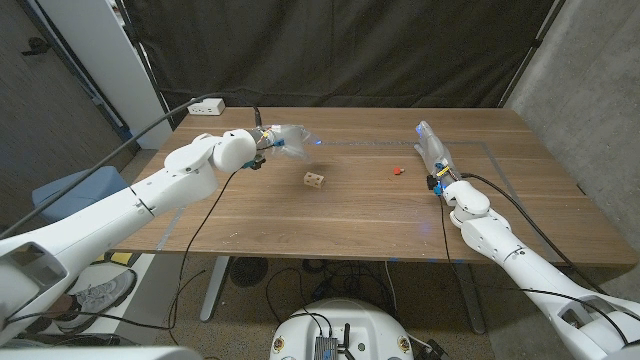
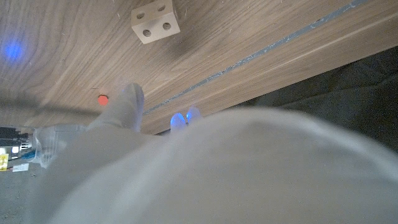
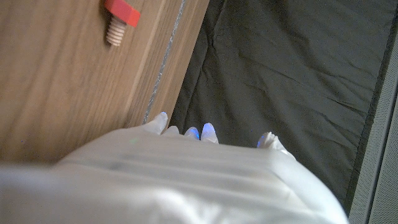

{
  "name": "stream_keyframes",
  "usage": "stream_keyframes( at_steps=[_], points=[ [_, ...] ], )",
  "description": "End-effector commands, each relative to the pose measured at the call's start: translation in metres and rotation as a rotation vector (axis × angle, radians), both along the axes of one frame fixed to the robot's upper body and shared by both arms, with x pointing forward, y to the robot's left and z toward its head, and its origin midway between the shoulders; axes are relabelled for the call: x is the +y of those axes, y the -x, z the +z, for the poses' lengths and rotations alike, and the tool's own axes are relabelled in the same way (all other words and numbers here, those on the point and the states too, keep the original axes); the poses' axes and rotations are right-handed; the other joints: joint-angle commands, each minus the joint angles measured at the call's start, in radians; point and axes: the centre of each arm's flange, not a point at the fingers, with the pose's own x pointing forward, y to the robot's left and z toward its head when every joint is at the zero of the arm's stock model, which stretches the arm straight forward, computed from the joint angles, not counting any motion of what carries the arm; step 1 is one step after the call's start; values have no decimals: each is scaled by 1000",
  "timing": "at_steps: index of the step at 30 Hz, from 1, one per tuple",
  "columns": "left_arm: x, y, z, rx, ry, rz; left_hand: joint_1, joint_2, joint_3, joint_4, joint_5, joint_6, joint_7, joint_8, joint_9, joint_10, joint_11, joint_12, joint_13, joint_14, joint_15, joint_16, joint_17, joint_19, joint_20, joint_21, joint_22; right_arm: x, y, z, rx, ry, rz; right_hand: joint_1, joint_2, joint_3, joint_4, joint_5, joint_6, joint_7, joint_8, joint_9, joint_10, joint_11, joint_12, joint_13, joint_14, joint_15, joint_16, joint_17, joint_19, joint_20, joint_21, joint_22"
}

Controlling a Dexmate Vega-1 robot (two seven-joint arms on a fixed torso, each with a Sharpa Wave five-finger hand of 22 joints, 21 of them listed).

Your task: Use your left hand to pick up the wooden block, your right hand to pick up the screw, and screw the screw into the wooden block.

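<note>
While the wooden block (image 1: 315, 179) lies free near the middle of the table (image 1: 300, 215), two of its faces showing drilled holes in the left wrist view, nothing has been picked up yet. The screw (image 1: 397, 171), red-headed with a pale threaded shank, lies on its side to the block's right, apart from it. The left hand (image 1: 283, 138) hovers beyond and to the left of the block, fingers spread and holding nothing. The right hand (image 1: 431, 152) stands near the screw on its right side, fingers stretched out toward the far edge and empty, as far as the head view shows.

The risk, I judge, lies in size: the small, round-shanked screw could roll or skid away if a fingertip nudges it before a pinch closes. The light block could likewise tip or slide under a lopsided grasp, leaving its holes turned away from the screw.
</note>
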Motion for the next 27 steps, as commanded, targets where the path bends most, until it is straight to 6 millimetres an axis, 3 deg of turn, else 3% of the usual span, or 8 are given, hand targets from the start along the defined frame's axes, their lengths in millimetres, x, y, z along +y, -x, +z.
stream_keyframes(
  at_steps=[1, 14, 21, 27],
  points=[
    [-20, 1, 1, -41, -201, 49, 30, -10, -3, 2, 6, 5, -10, 2, 4, 16, -4, 7, 5, 1, -1, 5, 2, -19, 13, 2, 2, -4, 0, -2, -2, -15, -5, 13, 1, 5, -3, 7, -3, -2, 3, 3, -1, -4, 4, 3, -23, 4, 4, 3, -2, 12, 6, 6],
    [-31, 1, -4, -90, -318, 132, 68, -25, -10, 5, 5, -4, -9, -4, 4, 20, -5, 7, 9, -3, 1, 3, 3, -45, 17, 1, 3, -6, 2, -5, -1, -26, -15, 12, -1, 5, -5, 6, -5, -3, 4, 3, -2, -5, 4, 3, -24, 9, 5, 3, -2, 17, 6, 6],
    [-35, -1, -9, -88, -349, 153, 98, -30, -15, 7, 3, -31, 12, -15, 5, 18, 6, 4, 12, -9, 8, 1, 3, -56, 22, 3, 3, -6, 3, -5, -2, -29, -21, 11, -2, 5, -6, 6, -7, -4, 3, 3, -4, -7, 3, 3, -25, 12, 4, 3, -3, 18, 6, 6],
    [-37, -3, -12, -76, -355, 150, 112, -32, -20, 9, 2, -36, 14, -15, 5, 14, 10, 2, 14, -8, 12, 3, 3, -62, 37, 4, 3, -4, 3, -6, -3, -34, -23, 11, -2, 5, -6, 6, -7, -4, 3, 3, -4, -6, 4, 3, -26, 13, 4, 3, -4, 19, 6, 6]
  ],
)
